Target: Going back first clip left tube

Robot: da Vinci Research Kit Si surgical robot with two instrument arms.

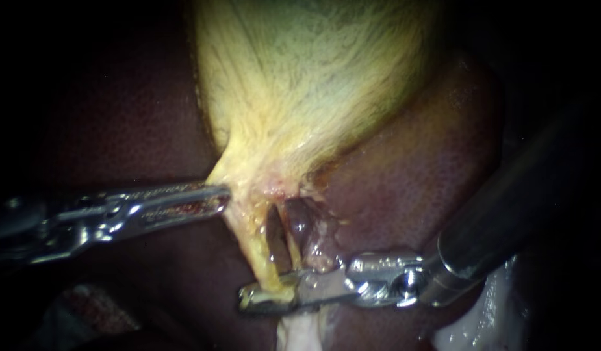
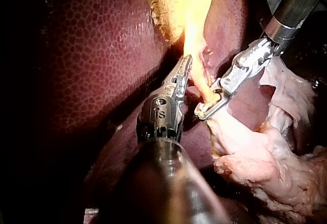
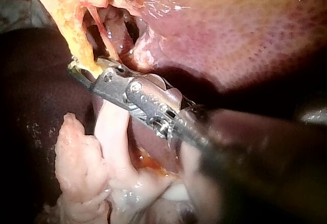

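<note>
Seemingly early | right instrument (image 1: 268,298): pincer clamped on left tube (image 1: 255,250), clip unseen, retreat pending | left instrument (image 1: 212,198): pincer clamped on gallbladder (image 1: 300,84)

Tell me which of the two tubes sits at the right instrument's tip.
The yellow left tube: it runs into the right instrument's tip; the darker tube beside it lies further back toward the shaft.

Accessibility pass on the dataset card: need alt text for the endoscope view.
The right instrument, coming in from the upper right, has its jaws shut on the yellow left tube just below the pale yellow gallbladder. The left instrument reaches the gallbladder's neck from the left, with dark red liver all around.
</note>
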